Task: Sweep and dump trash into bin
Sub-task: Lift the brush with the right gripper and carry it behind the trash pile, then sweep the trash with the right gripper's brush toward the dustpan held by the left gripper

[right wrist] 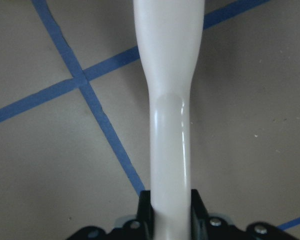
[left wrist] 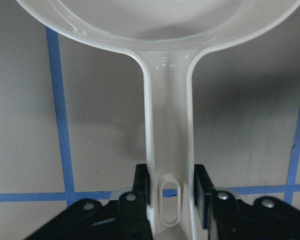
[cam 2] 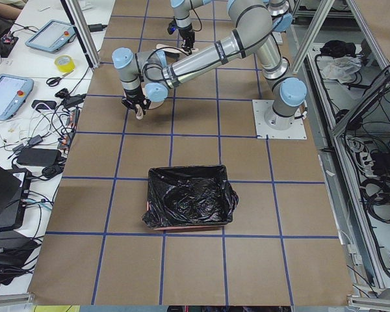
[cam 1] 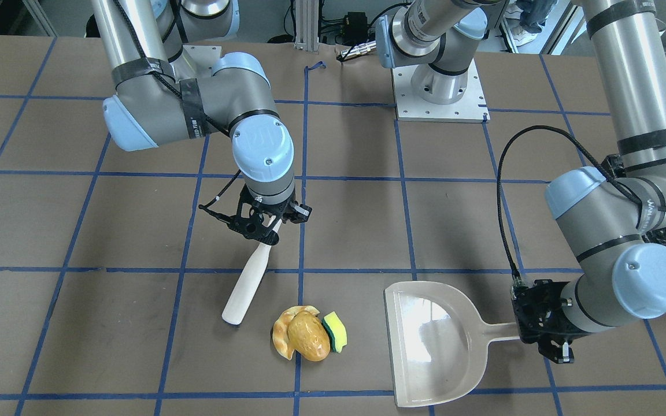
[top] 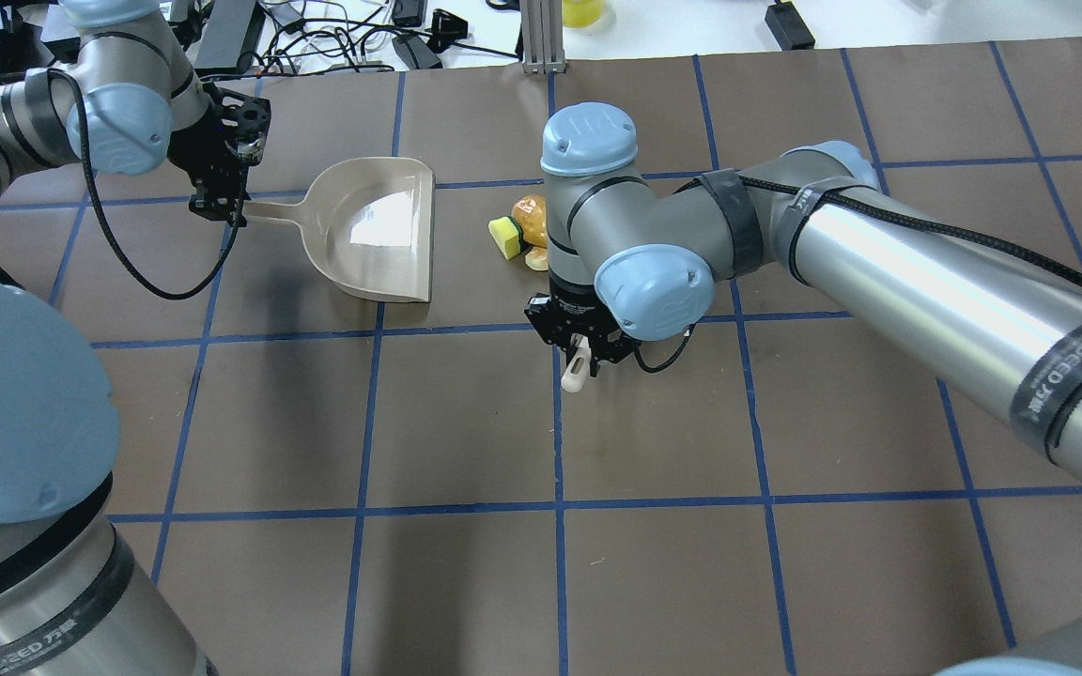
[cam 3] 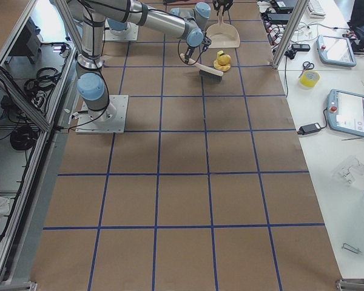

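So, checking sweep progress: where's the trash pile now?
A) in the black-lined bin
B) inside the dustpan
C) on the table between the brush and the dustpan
C: the trash lies on the table, between the brush and the empty dustpan.

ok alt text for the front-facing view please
Two robot arms work over a brown gridded table: the right gripper holds a white-handled brush beside a pile of trash, while the left gripper holds a beige dustpan on the pile's other side.
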Motion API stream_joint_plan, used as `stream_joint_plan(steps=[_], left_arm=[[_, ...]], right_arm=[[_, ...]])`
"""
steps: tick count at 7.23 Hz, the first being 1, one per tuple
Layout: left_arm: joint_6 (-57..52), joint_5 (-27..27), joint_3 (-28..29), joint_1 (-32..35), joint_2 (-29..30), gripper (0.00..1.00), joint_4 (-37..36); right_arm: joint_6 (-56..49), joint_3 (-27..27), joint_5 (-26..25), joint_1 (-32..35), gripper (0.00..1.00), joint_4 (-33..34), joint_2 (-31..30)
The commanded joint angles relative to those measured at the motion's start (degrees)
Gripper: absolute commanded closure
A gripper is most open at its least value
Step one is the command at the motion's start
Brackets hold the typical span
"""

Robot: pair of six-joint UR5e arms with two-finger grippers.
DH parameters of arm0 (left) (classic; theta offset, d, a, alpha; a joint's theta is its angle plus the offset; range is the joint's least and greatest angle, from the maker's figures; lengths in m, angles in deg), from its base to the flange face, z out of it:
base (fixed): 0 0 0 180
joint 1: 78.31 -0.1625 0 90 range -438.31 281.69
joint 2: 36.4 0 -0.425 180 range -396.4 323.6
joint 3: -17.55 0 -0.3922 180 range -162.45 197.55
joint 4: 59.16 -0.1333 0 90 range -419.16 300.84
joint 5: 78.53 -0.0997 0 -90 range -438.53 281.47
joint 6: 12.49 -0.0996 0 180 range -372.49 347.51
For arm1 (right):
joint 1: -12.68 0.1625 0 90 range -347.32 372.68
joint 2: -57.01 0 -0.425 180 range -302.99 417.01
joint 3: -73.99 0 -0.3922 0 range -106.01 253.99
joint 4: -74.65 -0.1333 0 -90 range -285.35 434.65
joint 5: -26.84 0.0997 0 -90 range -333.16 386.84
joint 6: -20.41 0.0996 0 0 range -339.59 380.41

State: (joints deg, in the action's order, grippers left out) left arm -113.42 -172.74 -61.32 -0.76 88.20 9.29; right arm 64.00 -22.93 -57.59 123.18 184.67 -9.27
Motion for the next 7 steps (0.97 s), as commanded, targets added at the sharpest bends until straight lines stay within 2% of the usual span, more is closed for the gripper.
stream_joint_plan(steps=[1,3,7], left_arm=[[4.13,-1.75,0.91,1.45,0.29,0.95,0.02],[4.69,-2.73,1.44,2.25,0.56,0.95,0.02],[4.69,-2.73,1.44,2.26,0.56,0.95,-0.07]], right_arm=[[1.85,0.67,1.64,1.12,1.00,2.47,1.58],[2.29,2.42,1.64,2.09,1.00,6.69,4.21],[2.81,9.80,1.90,5.95,1.00,6.61,8.97]])
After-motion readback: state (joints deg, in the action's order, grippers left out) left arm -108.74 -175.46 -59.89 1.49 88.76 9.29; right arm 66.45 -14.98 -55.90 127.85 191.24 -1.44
